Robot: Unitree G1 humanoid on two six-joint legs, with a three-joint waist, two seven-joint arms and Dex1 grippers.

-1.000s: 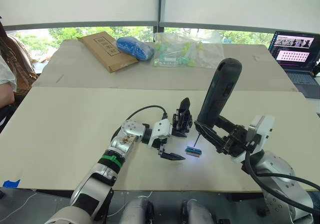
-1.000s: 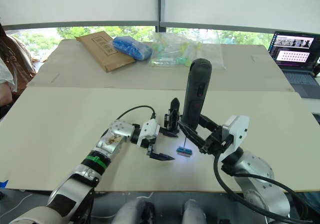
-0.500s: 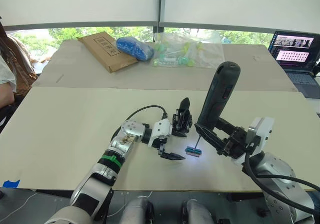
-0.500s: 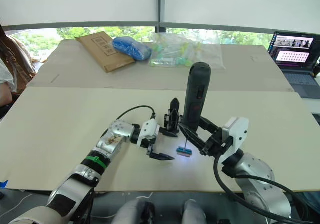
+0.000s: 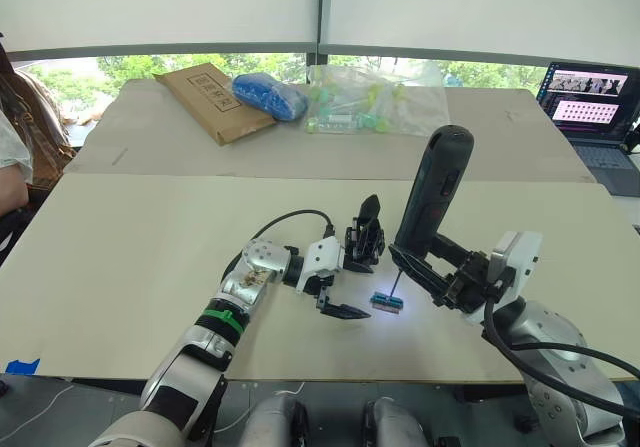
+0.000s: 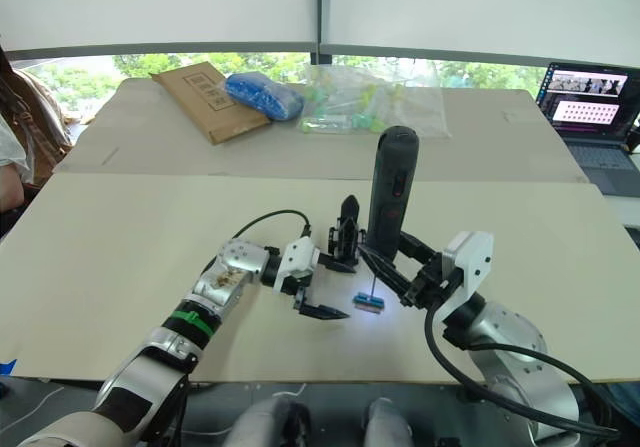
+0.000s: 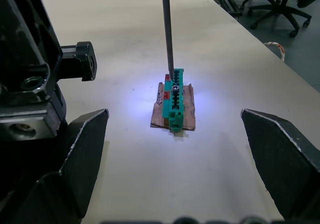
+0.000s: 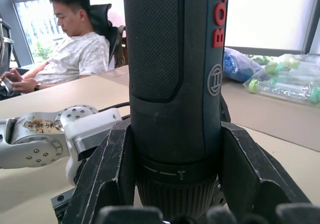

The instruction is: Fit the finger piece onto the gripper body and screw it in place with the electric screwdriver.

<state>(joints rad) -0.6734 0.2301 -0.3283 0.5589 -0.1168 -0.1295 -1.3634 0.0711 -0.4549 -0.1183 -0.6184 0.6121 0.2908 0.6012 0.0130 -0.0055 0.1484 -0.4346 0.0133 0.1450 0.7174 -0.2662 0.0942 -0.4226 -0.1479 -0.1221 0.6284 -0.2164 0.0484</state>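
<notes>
Two grippers flank my landmark, the small green block (image 5: 386, 303): my left gripper (image 5: 352, 287) spread, not touching the block; my right gripper (image 5: 430, 267) clamps the electric screwdriver (image 5: 432, 195), bit on the block. Beyond lie a cardboard box (image 5: 213, 100), blue bag (image 5: 269, 95) and laptop (image 5: 592, 107).

The screwdriver (image 5: 432, 192), clamped in the right gripper (image 5: 452, 267), has tipped more upright over the last second, its top end swinging left in the frame. The right arm's white wrist has drifted slightly left with it, while the bit tip stays on the green block (image 5: 386, 302).
</notes>
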